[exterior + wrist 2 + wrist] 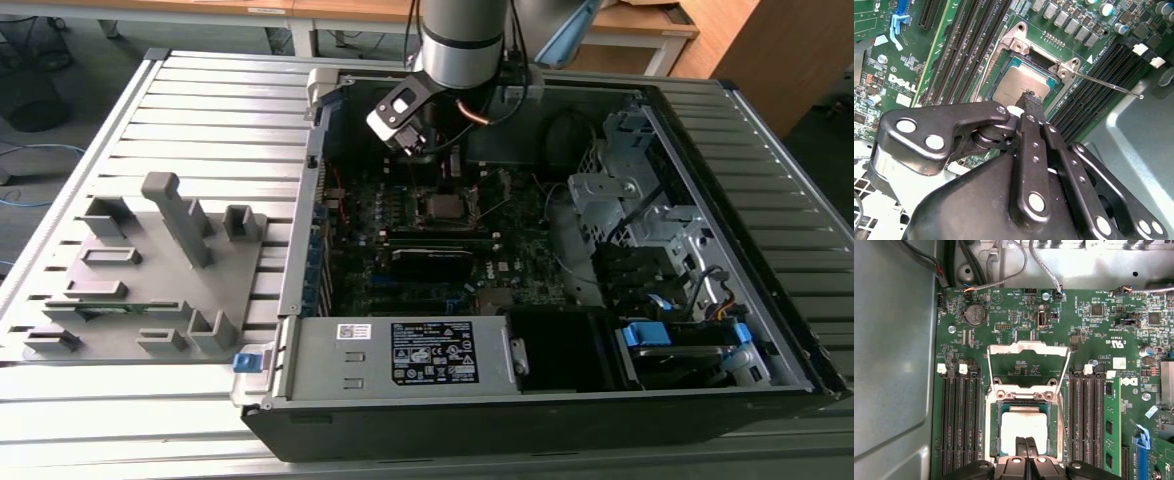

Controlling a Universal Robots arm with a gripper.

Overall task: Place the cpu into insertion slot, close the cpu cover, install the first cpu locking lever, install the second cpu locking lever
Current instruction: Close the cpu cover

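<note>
The exterior view looks from high and well apart, down into the open computer case [534, 428], with the insertion slot [445, 207] near the middle. The first wrist view faces straight down on the slot [995, 435] from near. The second wrist view sees the slot [1016, 64] slantwise, also from near. All three views share this slot.
</note>
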